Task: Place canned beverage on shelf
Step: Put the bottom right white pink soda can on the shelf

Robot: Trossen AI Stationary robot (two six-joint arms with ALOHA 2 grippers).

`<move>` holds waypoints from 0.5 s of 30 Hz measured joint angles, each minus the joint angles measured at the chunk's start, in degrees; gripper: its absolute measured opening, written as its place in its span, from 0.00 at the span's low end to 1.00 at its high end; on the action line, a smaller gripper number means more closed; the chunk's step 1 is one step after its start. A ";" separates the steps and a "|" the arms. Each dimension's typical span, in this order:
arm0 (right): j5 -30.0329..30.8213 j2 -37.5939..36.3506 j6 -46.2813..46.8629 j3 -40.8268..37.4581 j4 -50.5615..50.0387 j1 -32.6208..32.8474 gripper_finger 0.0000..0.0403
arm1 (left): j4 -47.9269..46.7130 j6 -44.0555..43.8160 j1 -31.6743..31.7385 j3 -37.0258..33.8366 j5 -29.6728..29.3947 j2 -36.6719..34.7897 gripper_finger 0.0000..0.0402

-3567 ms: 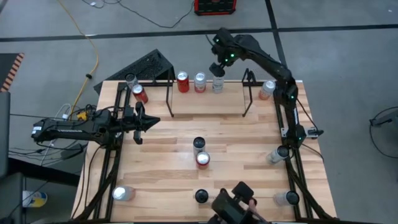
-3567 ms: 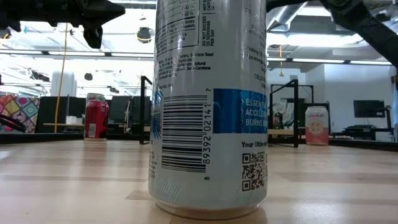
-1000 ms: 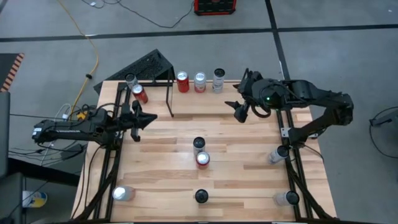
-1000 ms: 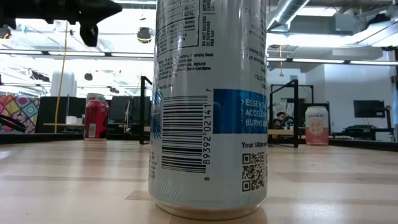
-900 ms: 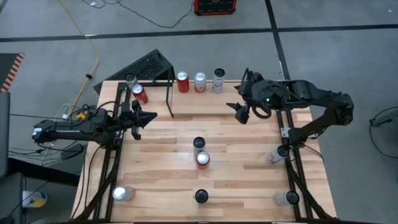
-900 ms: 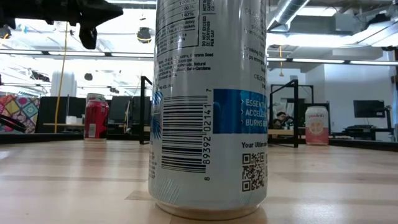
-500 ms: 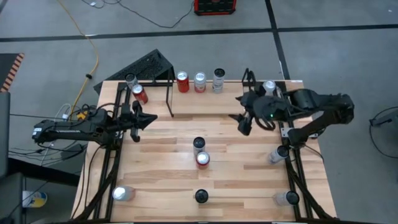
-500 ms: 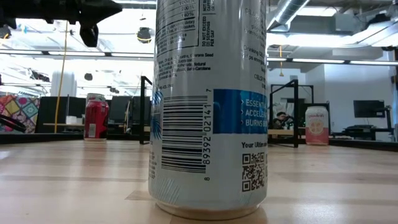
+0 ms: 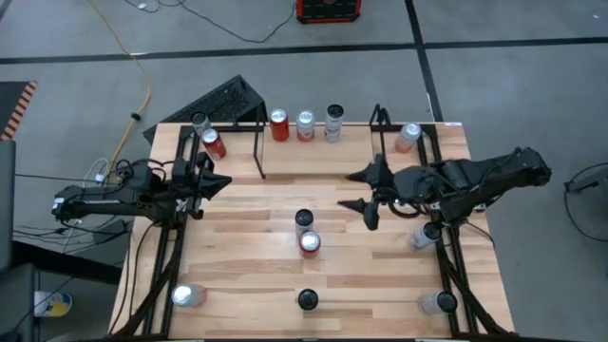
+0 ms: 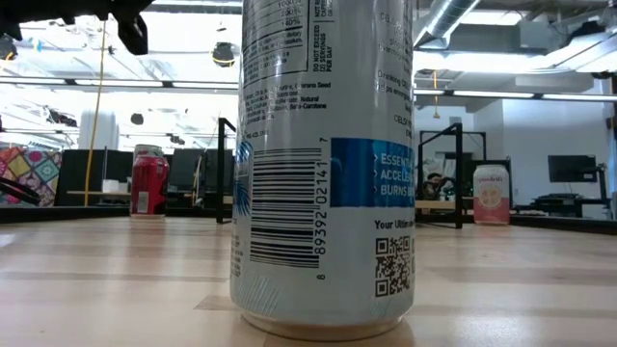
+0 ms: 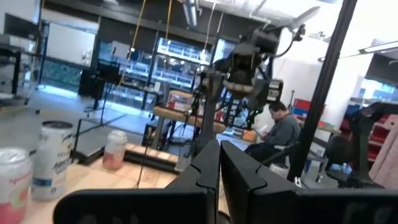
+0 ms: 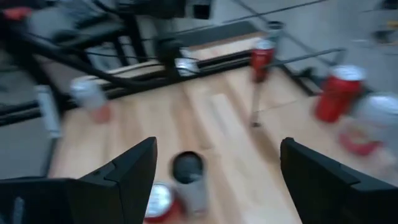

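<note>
Since the shelf (image 9: 318, 147) at the far edge of the counter (image 9: 256, 256) already holds three cans in a row, a red can (image 9: 279, 124), a silver can (image 9: 305, 124) and a dark-topped can (image 9: 333, 123), my guess is the next one I go for is the middle pair: a dark can (image 9: 303, 221) with a red-topped can (image 9: 310, 243) just beside it, pretty much touching. That's the sketchy part. My right pincer (image 9: 370, 197) hangs open and empty just to the right of that pair, fingers spread wide, and if I come in sloppy one finger clips the neighbour and knocks it over or rolls it.

Other worry is the shelf itself. The free slot looks to be at the right end, near the upright loop, so a can carried in tilted could catch the rod or bump the dark-topped can next to it.

Room-wise, the centre of the counter is fairly open around that pair. More cans sit along the edges: two at the left far corner, one at the right far corner, several along the near and right sides, close to the black rails. One stands so near the low camera it fills that view.

My left pincer (image 9: 204, 180) waits shut over the left rail, well apart from all this.
</note>
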 joint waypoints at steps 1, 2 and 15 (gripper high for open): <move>-2.50 0.03 0.26 -0.58 2.13 -0.05 0.78 | 0.00 0.36 0.00 -0.24 0.07 -0.02 0.00; -4.72 0.12 0.81 -0.89 3.44 -0.07 0.78 | -0.18 0.80 0.00 -0.45 -0.29 -0.01 0.00; -14.89 0.26 25.20 4.89 -18.96 0.03 0.78 | -0.16 1.13 0.00 -1.42 -3.02 0.52 0.00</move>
